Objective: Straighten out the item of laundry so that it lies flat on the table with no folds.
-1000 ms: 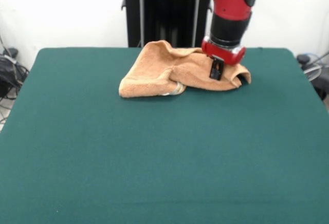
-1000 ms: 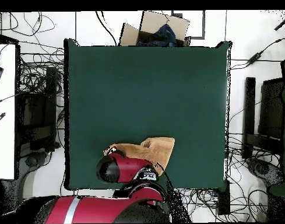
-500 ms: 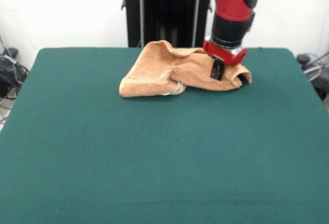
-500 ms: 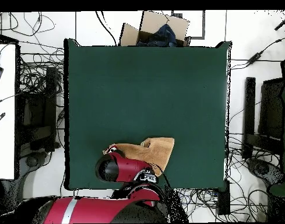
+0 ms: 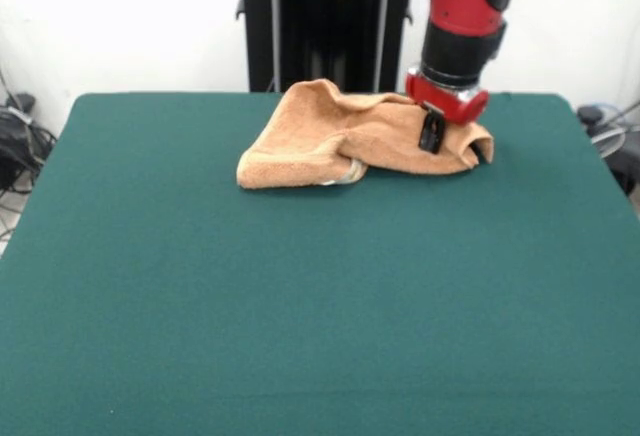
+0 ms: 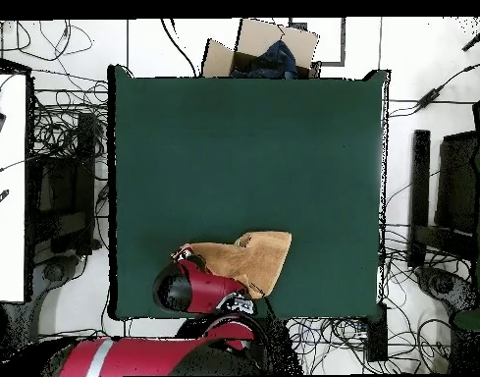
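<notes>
The item of laundry, a peach-orange towel, lies crumpled and folded over itself at the far middle of the green table. Its right end bulges up in a hump. My gripper comes down on that right end, its black fingers pinched into the cloth. In the overhead view the towel sits near the table's bottom edge. There the red wrist covers the towel's left part and hides the gripper.
The black pedestal stands just behind the towel. In the overhead view a cardboard box sits past the table's top edge, a white desk stands at the left, and cables lie all around on the floor.
The gripper has moved a little right and toward the table's far edge. The whole towel has shifted slightly the same way with it.
</notes>
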Available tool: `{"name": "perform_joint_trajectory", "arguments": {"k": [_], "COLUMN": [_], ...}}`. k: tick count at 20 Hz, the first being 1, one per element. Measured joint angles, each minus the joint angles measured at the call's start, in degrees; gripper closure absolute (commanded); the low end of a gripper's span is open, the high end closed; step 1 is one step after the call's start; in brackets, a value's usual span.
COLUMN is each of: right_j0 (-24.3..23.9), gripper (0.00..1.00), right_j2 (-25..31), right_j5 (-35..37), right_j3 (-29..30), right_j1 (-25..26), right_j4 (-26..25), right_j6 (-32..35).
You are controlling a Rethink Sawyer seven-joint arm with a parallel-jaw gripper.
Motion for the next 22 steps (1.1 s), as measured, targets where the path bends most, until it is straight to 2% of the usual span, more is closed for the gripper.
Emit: {"name": "perform_joint_trajectory", "arguments": {"k": [8, 15, 22], "right_j0": [1.1, 1.5, 5.5], "gripper": [1.00, 1.00, 1.00], "right_j2": [2.1, 3.5, 2.3], "right_j5": [-5.3, -7.0, -7.0], "right_j3": [4.0, 6.4, 6.5], "right_j1": [-0.1, -0.1, 0.0], "right_j4": [0.7, 0.9, 1.5], "right_j6": [0.0, 0.0, 0.0]}}
